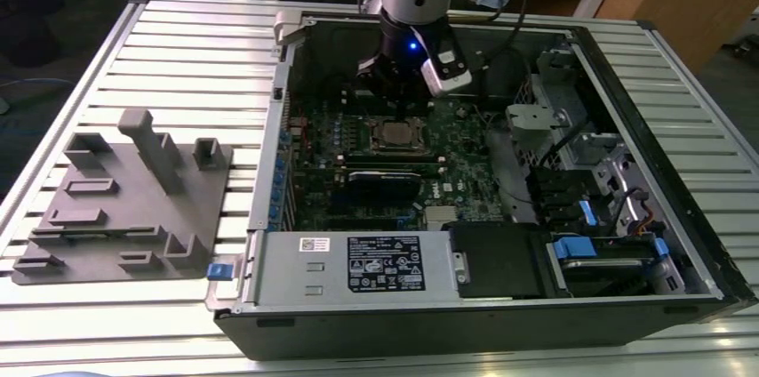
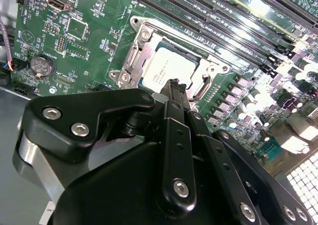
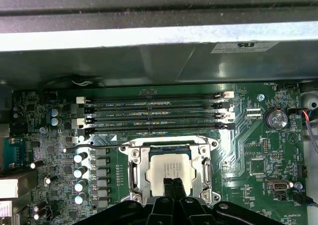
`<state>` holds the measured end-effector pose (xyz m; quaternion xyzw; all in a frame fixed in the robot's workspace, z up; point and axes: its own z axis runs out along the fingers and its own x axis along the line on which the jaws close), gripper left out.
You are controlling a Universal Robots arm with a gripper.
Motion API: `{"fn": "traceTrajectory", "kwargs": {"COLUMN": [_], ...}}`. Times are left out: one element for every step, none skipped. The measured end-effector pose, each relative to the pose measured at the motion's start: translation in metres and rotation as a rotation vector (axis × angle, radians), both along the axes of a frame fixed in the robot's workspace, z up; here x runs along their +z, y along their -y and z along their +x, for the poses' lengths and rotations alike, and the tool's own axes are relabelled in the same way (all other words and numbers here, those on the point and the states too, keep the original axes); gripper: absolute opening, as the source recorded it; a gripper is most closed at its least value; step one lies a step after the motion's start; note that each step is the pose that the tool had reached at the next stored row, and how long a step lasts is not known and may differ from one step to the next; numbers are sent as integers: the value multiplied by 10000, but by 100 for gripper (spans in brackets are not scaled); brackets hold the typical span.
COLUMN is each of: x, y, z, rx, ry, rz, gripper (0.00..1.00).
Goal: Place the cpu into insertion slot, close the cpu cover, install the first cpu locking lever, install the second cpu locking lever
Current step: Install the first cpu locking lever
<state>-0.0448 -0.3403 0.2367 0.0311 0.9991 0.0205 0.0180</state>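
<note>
— Where's the square silver-grey cpu (image 3: 166, 170)?
— Seated in the silver-rimmed insertion slot (image 3: 131, 158). Your gripper (image 3: 174, 181) sits at its edge, fingers (image 3: 167, 187) clenched, empty. Long black memory slots (image 3: 154, 113) crowd one side.

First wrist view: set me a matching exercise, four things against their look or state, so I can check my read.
1 cpu
2 memory slots
3 coin cell battery
4 end effector

A long, black, in parallel rows
B fingers together, over the cpu's edge
C round, silvery
D square, silver-grey top

Pairs: 1-D, 2-A, 3-C, 4-B
</note>
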Motion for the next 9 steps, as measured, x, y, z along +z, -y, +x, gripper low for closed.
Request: {"fn": "traceTrajectory", "kwargs": {"x": [0, 0, 0, 0, 5, 13, 27, 41, 57], "y": [0, 0, 0, 0, 0, 0, 0, 0, 0], "z": [0, 0, -1, -1, -1, -1, -1, -1, -1], "rx": [0, 0, 0, 0, 0, 0, 0, 0, -1], "ry": [0, 0, 0, 0, 0, 1, 0, 1, 0], "rz": [0, 0, 0, 0, -1, 1, 0, 1, 0], "gripper": [11, 11, 11, 11, 11, 11, 11, 11, 11]}}
